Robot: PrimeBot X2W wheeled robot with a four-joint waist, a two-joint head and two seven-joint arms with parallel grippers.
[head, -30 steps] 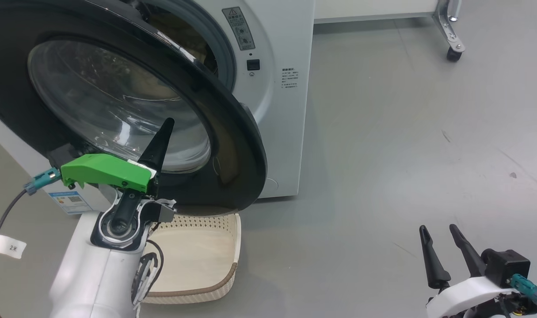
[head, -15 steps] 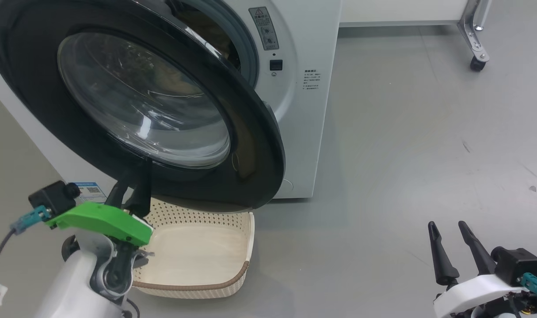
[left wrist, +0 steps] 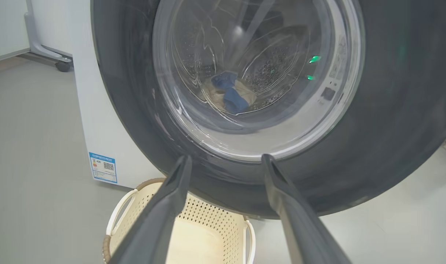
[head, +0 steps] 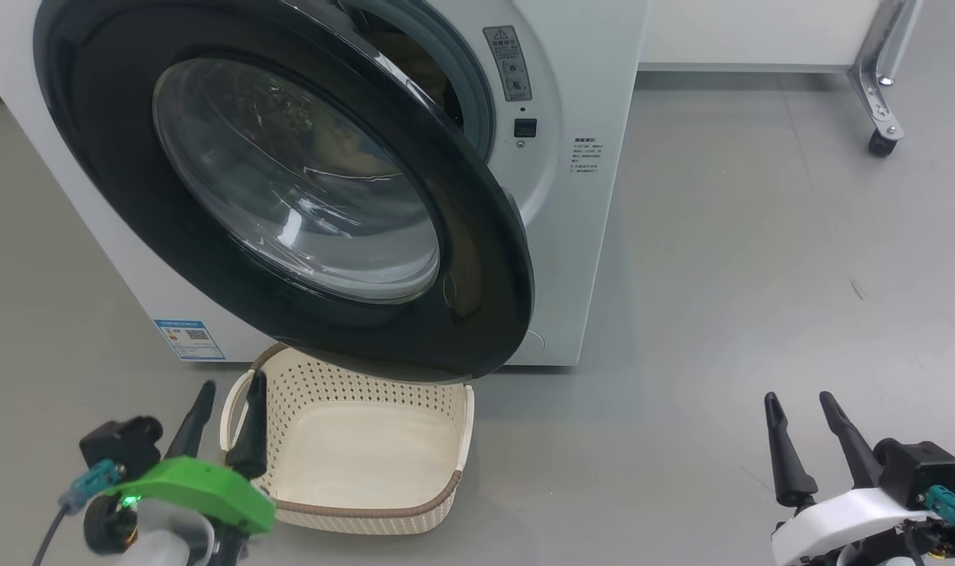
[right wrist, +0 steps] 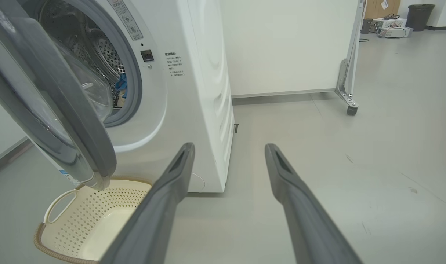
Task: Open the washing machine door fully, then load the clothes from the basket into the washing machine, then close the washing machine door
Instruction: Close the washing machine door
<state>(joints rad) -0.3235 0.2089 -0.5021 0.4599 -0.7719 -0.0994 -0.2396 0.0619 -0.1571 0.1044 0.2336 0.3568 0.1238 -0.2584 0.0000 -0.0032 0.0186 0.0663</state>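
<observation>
Two sets of jaws stand wide open, and neither holds anything. The left jaws sit low at the head view's lower left above a green wrist cover (head: 194,491). Their long dark fingers (head: 251,428) point up and away at the near left corner of the basket (head: 446,491). One finger overlaps the basket's white handle in that view; whether it touches I cannot tell. The right jaws rest at the lower right over the grey floor (head: 721,275), fingers (head: 784,464) upright, well apart from the basket. The washing machine door (head: 485,267) hangs partly open, its lower edge above the basket's far side. The basket stands on the floor just before the washing machine (head: 595,94). The clothes (left wrist: 226,93) lie in the drum, seen through the door's glass from the left wrist view.
</observation>
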